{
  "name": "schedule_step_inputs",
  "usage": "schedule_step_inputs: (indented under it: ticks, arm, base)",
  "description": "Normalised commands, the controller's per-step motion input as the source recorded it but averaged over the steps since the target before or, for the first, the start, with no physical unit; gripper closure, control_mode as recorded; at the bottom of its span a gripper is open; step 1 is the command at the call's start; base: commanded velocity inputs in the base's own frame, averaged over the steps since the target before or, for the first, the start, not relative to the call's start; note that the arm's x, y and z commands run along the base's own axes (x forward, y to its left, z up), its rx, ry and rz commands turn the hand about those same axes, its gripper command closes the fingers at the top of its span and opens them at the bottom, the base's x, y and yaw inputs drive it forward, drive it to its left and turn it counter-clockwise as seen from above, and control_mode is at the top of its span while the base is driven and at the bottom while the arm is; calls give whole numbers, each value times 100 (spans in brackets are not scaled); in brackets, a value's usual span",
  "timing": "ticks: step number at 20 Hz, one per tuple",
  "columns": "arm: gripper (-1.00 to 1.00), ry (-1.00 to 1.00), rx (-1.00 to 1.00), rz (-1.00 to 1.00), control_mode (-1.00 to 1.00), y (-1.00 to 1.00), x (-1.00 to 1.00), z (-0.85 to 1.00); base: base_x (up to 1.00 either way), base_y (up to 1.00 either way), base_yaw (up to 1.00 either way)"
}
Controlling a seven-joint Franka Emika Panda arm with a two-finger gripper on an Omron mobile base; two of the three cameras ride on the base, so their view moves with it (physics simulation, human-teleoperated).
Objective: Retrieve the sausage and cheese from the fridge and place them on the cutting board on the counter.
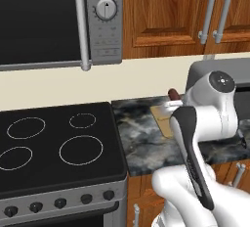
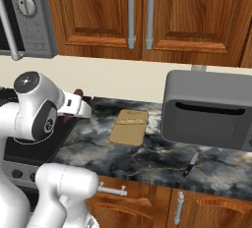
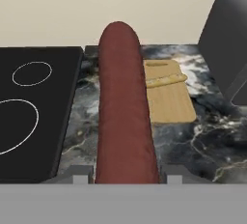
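Observation:
The dark red-brown sausage (image 3: pixel 124 112) runs lengthwise up the hand view, and my gripper (image 3: pixel 126 175) is shut on its near end, a dark finger tip on either side. Its far tip pokes out past my white hand in the left base view (image 1: pixel 173 94) and the right base view (image 2: pixel 78 93). I hold it above the left end of the dark marbled counter (image 2: pixel 147 158), beside the stovetop. The tan cutting board (image 3: pixel 169 97) lies flat on the counter just ahead and to the right of the sausage (image 1: pixel 162 117) (image 2: pixel 129 127), with the pale yellow cheese on it. The fridge is out of view.
A grey toaster (image 2: pixel 206 109) stands on the counter right of the board. The black stovetop (image 1: pixel 53 143) with white rings lies to the left. A microwave (image 1: pixel 58 20) hangs above it. A small dark utensil (image 2: pixel 191 163) lies near the counter's front edge.

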Motion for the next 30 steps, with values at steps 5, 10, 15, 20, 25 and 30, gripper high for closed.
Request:
schedule_step_inputs:
  ticks: [5,10,15,20,25,30]
  arm:
    - [100,22,0,-51,-100,-40,5,-32]
    - [100,15,1,-50,-100,-43,13,-39]
    - [100,11,6,-11,-100,-39,35,-45]
    - [100,0,5,-9,-100,-27,53,-52]
    - [100,2,3,-11,-100,1,71,-47]
    - [100,11,11,-15,-100,0,69,-33]
  base:
    - [0,0,0]
    - [0,0,0]
    - [0,0,0]
    - [0,0,0]
    - [0,0,0]
    - [0,0,0]
